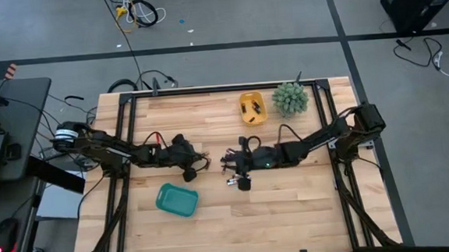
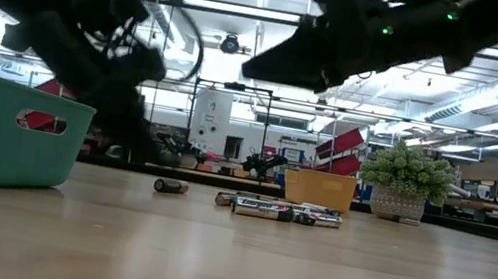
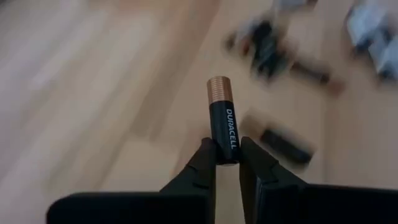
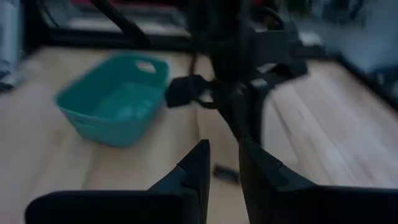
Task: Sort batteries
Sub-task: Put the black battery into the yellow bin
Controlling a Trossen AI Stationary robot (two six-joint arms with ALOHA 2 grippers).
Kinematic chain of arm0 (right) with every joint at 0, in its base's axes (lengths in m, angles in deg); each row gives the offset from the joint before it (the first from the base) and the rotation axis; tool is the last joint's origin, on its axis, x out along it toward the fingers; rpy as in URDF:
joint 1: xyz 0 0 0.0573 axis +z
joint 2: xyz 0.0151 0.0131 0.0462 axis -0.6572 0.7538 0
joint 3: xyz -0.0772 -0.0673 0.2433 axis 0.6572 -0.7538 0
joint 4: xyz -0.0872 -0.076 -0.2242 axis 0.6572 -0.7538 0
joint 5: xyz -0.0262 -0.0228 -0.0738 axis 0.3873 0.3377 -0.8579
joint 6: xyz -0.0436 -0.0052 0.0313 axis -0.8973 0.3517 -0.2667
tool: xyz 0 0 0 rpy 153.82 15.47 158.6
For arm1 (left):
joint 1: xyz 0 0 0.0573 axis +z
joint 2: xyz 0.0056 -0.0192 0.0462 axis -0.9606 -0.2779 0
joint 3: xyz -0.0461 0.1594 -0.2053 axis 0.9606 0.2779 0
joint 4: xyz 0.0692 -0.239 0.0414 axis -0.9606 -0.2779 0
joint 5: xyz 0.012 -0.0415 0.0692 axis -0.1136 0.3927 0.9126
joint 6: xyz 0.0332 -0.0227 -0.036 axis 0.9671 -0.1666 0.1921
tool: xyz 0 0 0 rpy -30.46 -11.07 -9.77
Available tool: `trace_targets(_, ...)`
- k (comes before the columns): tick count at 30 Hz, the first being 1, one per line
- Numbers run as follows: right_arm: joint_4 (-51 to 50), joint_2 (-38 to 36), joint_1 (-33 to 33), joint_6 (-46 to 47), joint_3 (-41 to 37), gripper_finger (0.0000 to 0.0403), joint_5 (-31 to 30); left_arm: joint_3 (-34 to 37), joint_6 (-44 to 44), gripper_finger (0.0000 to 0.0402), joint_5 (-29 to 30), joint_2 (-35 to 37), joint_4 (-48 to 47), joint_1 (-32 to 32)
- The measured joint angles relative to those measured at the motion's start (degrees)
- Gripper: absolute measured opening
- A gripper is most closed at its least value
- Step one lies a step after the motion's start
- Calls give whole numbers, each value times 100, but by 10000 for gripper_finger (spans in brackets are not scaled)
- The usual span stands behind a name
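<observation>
- Battery (image 3: 222, 121) with a copper end and black body sits clenched between the fingertips of my left pincer (image 3: 227, 154); its copper end points away from my wrist, and it is lifted off the wood.
- From above, my left pincer (image 1: 188, 173) hangs over the table's middle, just behind the teal tray (image 1: 176, 200) that lies toward the front edge.
- Loose batteries (image 2: 276, 208) lie in a small heap on the wooden table (image 2: 328, 274), with one darker cell (image 2: 169, 186) a little apart on the teal tray's side.
- My right pincer (image 4: 222, 163) hovers above the boards with a narrow gap between its fingers and nothing in them; one small dark cell (image 4: 225, 173) lies on the wood past the tips.
- From above, that right pincer (image 1: 243, 183) is right by the heap, facing my left arm.
- Yellow tray (image 1: 252, 108) stands at the back with a few cells in it, just beside a small green plant (image 1: 290, 98).
</observation>
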Motion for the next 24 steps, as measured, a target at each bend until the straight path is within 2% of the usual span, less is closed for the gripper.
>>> trace_targets(4, 703, 0, -23, -344, -241, 75, -32, 3, 225, 26, -22, 315, 349, -54)
trace_targets(12, 1388, 3, 14, -464, -449, 78, -146, -14, 1342, 26, -529, 585, 2375, -466)
trace_targets(16, 1707, 3, 53, -553, -438, 86, -644, -18, 1483, 26, -504, 593, 2518, -525)
trace_targets(24, 2376, 3, 16, -701, -438, 110, -336, -16, 1663, 26, -503, 593, 2984, -527)
